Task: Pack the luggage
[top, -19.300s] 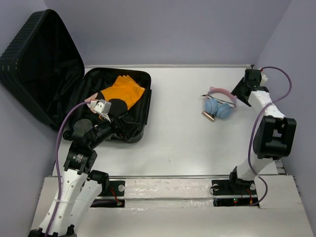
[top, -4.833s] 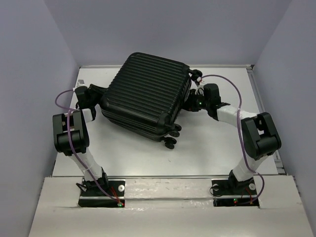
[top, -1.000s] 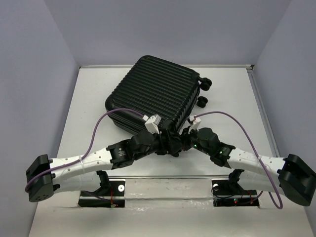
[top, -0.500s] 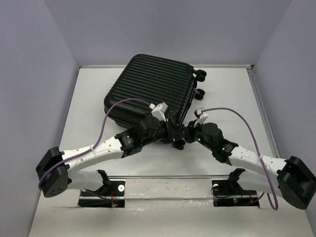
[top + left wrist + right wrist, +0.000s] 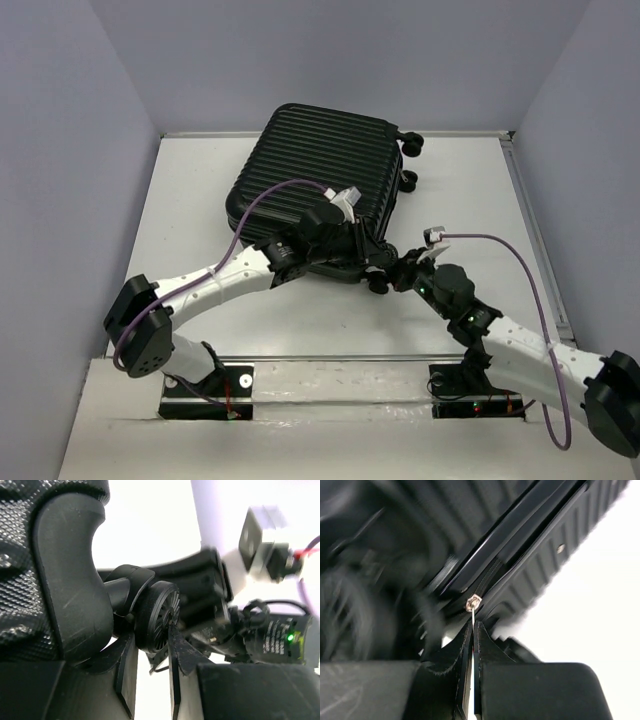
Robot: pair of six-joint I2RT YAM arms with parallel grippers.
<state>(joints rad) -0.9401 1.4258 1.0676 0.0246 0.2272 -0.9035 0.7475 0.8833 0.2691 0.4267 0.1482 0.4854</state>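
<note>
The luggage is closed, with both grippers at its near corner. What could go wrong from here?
1. The right gripper pinches only the tip of the thin zipper pull; it may slip out under a pull.
2. The left gripper seems to steady the luggage by one caster wheel; a wheel can swivel, so the case might shift.
3. Both grippers work close together and could bump.
</note>
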